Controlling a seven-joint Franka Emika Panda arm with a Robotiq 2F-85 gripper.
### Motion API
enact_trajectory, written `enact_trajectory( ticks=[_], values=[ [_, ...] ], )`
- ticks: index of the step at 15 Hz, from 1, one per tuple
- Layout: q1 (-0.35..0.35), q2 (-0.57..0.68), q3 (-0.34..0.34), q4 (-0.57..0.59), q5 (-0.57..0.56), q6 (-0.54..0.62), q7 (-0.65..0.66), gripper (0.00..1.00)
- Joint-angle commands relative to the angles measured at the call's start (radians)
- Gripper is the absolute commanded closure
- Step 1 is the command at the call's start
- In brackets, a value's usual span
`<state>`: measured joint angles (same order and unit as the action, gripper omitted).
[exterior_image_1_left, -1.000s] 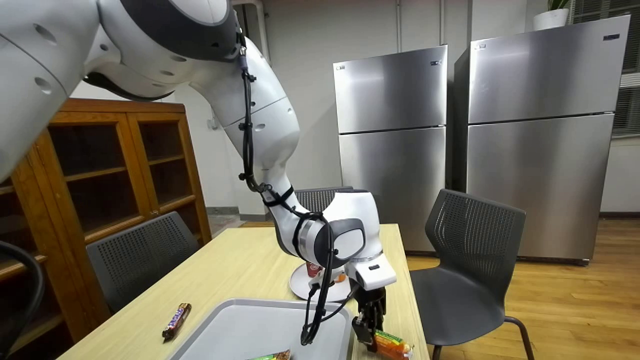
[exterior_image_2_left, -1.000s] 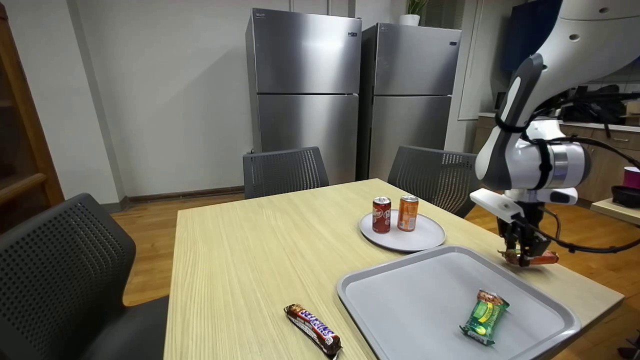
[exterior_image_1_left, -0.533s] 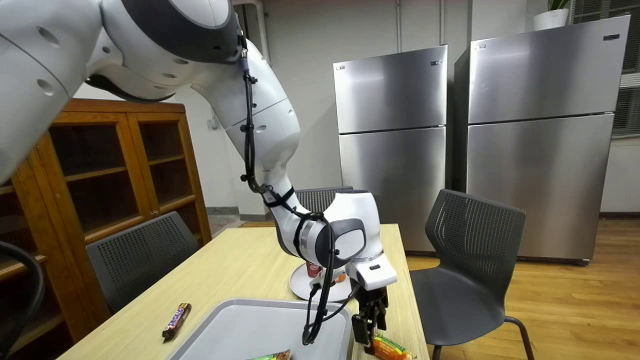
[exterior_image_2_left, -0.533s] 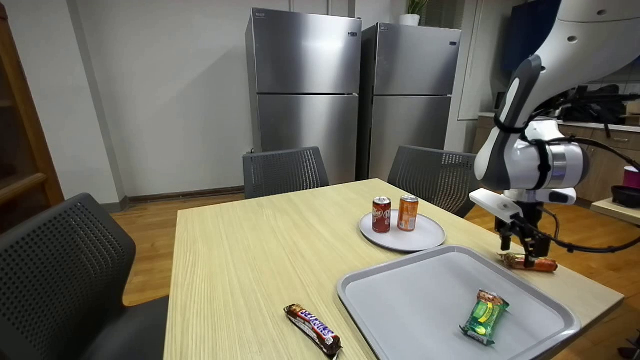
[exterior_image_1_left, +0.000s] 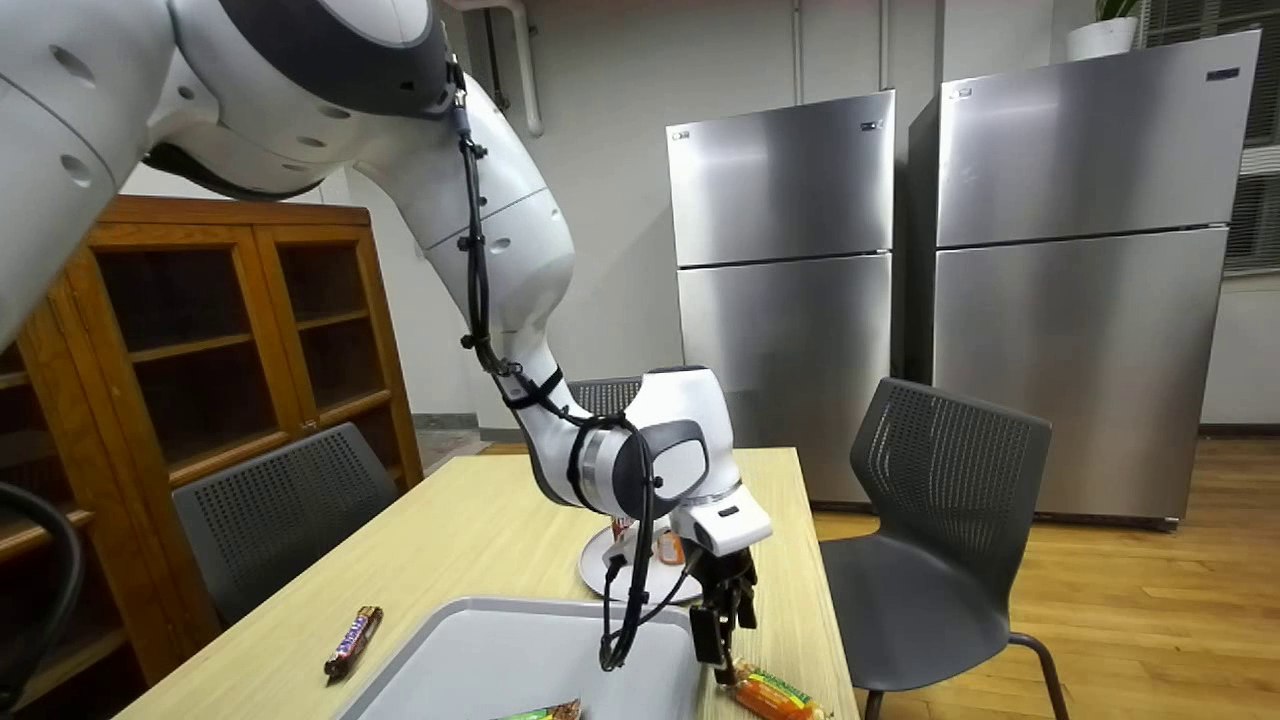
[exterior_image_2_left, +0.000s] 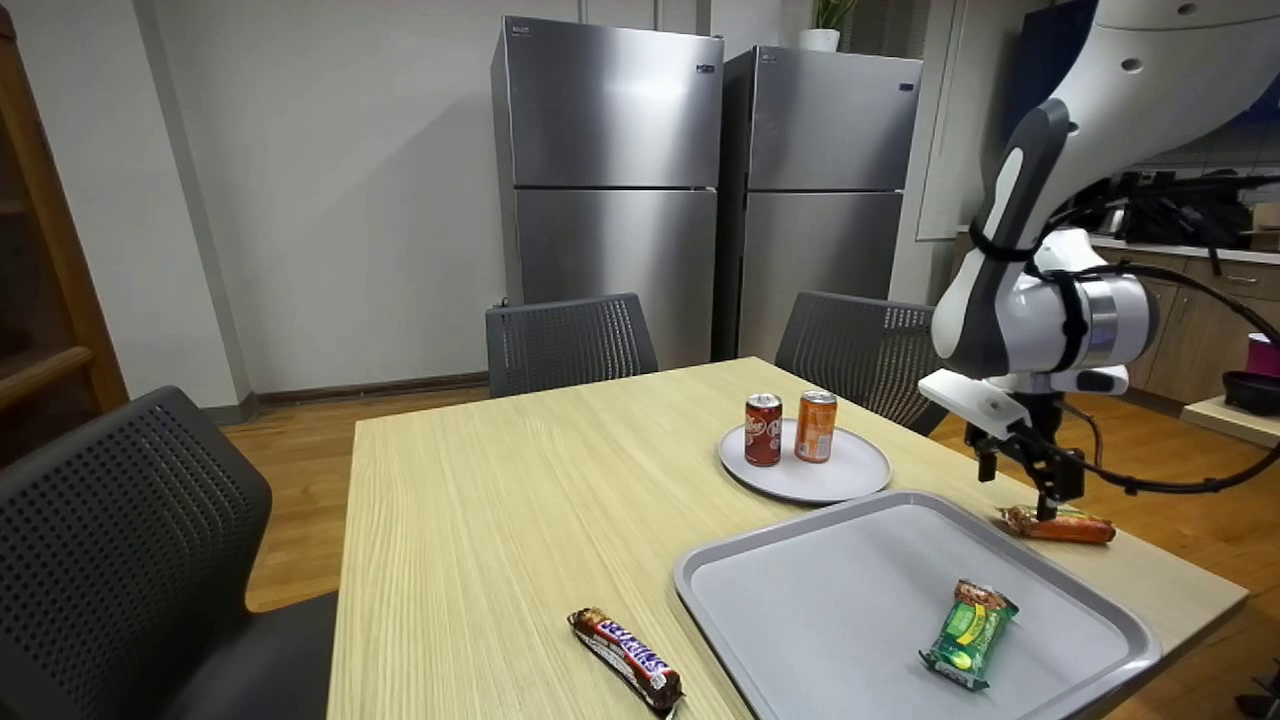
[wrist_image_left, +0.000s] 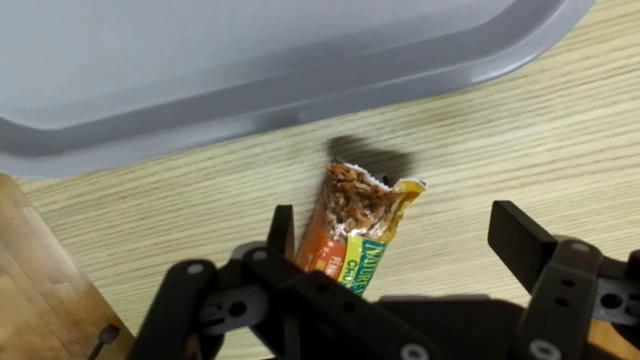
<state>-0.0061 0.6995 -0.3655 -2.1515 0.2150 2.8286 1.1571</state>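
My gripper (wrist_image_left: 392, 220) is open above the wooden table, with its fingers wide apart in the wrist view. Below it lies a crunchy peanut granola bar (wrist_image_left: 357, 215) in an orange, yellow and green wrapper. The bar sits closer to the left finger (wrist_image_left: 282, 227), and its lower end is hidden behind the gripper's linkage. In both exterior views the bar (exterior_image_1_left: 775, 697) (exterior_image_2_left: 1070, 527) rests on the table between the grey tray (exterior_image_2_left: 850, 600) and the table edge. One finger overlaps the bar's near end there; I cannot tell whether they touch.
A green-wrapped bar (exterior_image_2_left: 968, 635) lies in the tray. Left of the tray is a Snickers bar (exterior_image_2_left: 628, 660). Behind it a plate (exterior_image_2_left: 850, 488) bears a red can (exterior_image_2_left: 763, 430) and an orange can (exterior_image_2_left: 816, 427). Grey chairs (exterior_image_1_left: 945, 490) stand around the table.
One second ago the fingers were closed about the granola bar. They have since spread and let it go on the table. The gripper has risen a little and moved left in both exterior views.
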Motion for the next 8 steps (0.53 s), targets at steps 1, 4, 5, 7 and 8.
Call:
enact_trajectory(
  ticks=[1, 4, 5, 7, 8],
  values=[
    [0.082, -0.099, -0.048, -0.101, -0.060, 0.027, -0.010, 0.00],
    [0.130, -0.160, -0.058, -0.162, -0.099, 0.040, -0.020, 0.00],
    [0.143, -0.169, -0.059, -0.174, -0.110, 0.040, -0.015, 0.00],
    [0.157, -0.187, -0.041, -0.197, -0.128, 0.036, -0.021, 0.00],
    [0.156, -0.197, -0.020, -0.212, -0.134, 0.042, -0.038, 0.00]
  ],
)
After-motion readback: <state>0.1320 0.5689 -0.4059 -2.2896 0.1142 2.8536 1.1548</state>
